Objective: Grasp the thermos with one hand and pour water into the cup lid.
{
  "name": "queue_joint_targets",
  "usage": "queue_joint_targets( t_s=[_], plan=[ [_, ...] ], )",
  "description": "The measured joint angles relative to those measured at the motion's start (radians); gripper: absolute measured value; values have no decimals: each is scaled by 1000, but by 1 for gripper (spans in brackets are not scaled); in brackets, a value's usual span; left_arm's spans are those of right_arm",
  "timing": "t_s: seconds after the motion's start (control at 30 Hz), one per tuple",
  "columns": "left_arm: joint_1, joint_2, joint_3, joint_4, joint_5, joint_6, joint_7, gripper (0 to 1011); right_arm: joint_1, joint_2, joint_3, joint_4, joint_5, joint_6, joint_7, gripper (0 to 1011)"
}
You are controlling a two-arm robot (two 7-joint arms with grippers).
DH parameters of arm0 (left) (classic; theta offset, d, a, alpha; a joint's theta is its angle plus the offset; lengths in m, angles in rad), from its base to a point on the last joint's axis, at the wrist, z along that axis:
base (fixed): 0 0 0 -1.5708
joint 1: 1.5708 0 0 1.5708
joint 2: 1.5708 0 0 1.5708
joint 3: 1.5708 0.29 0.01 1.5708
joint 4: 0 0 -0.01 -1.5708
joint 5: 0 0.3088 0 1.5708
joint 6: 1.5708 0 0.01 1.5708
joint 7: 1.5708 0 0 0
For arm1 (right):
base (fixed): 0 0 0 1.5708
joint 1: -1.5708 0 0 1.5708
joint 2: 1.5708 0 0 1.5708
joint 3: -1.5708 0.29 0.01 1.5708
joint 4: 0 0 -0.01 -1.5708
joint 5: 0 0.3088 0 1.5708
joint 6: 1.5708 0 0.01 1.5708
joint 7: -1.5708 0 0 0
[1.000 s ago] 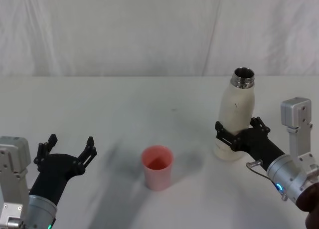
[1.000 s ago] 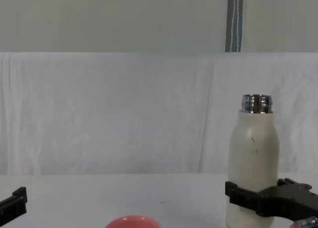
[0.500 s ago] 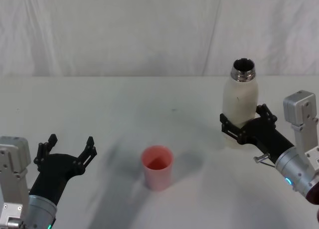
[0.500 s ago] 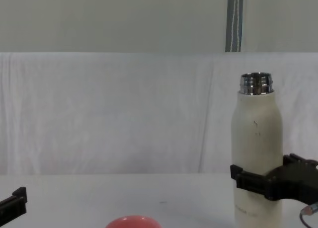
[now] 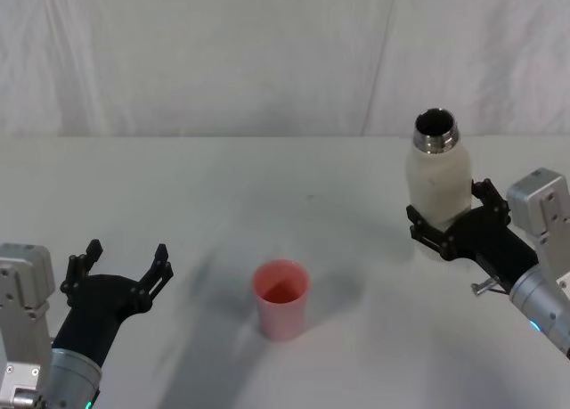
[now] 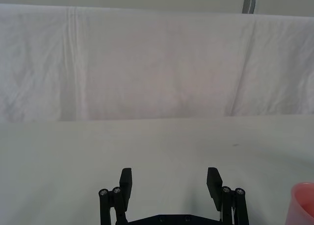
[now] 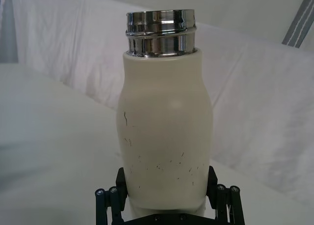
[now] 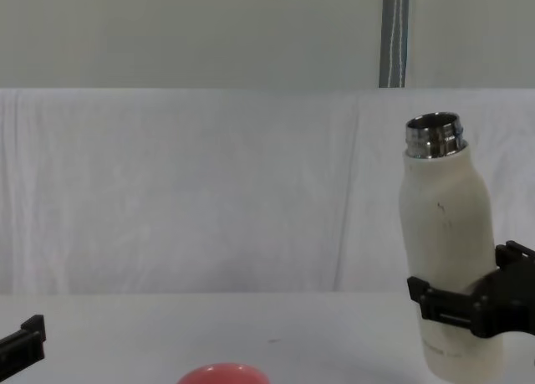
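We had the right gripper (image 5: 456,224) clamped on the thermos (image 5: 437,188), nearly upright; the cup lid (image 5: 282,298) sat well left. Left gripper (image 5: 120,267) gaped, idle.

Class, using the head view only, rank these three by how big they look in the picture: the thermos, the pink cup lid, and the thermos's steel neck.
1. The thermos, held in the right gripper, looks largest.
2. The cup lid comes next; it stands nearer the camera, so its true size may be somewhat less than it looks.
3. The steel neck looks smallest.
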Motion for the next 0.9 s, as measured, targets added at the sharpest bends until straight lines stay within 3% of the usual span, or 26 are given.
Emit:
queue_joint_targets(
  t_s=[0.37,0.9],
  plan=[
    [0,0,0,0,0,0,0,1001,-11,15,-8,-2,-127,-25,-42,953],
    [0,0,0,0,0,0,0,1001,-1,0,-28,8,-309,-97,-107,953]
  ],
)
